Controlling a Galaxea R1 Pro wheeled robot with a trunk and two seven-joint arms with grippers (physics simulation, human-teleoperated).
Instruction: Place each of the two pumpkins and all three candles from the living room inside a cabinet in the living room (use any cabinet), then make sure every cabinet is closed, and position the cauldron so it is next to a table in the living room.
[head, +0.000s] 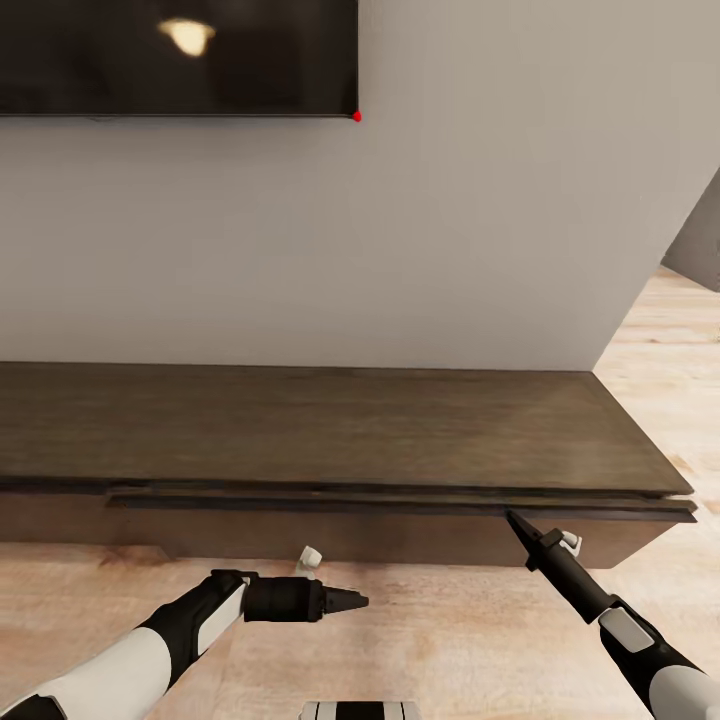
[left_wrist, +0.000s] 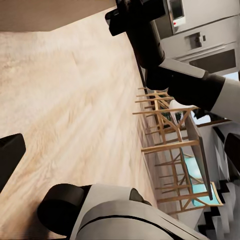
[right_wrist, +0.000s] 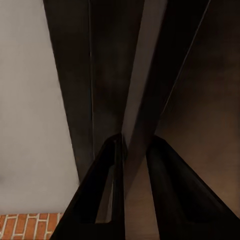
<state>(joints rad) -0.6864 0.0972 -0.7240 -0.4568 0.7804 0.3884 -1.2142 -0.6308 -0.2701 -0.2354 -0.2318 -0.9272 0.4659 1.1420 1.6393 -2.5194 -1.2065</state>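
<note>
Long, low cabinet (head: 330, 430) of dark brown wood, matte and faintly grained, flat-topped, running from 9 to 3 o'clock across the head view against a plain pale grey wall (head: 480, 220). One drawer front (head: 400, 503) along its upper edge, handleless, standing slightly proud of the carcass as a thin dark strip. Glossy black screen (head: 170, 55) at 11 o'clock, with one small red dot at its lower corner and one yellowish glare spot; no readable writing anywhere. Pale wood-plank floor (head: 430, 640) below, grained and smooth.

Two arms, white shells with black joints. Right gripper (head: 512, 519) at 5 o'clock, black and tapering, tip at the drawer's upper edge; in the right wrist view two dark fingers (right_wrist: 107, 190) spread apart with the edge of a dark panel running down between them; contact not clear. Left gripper (head: 358, 601) at 6 o'clock, low over the floor, pointing toward 3 o'clock, tapering to one point in the head view; spread or pressed together, cannot tell. Two small white pieces (head: 308, 557), one on each gripper. Light wooden chairs (left_wrist: 170, 125) and grey kitchen units (left_wrist: 205, 35) in the left wrist view.
</note>
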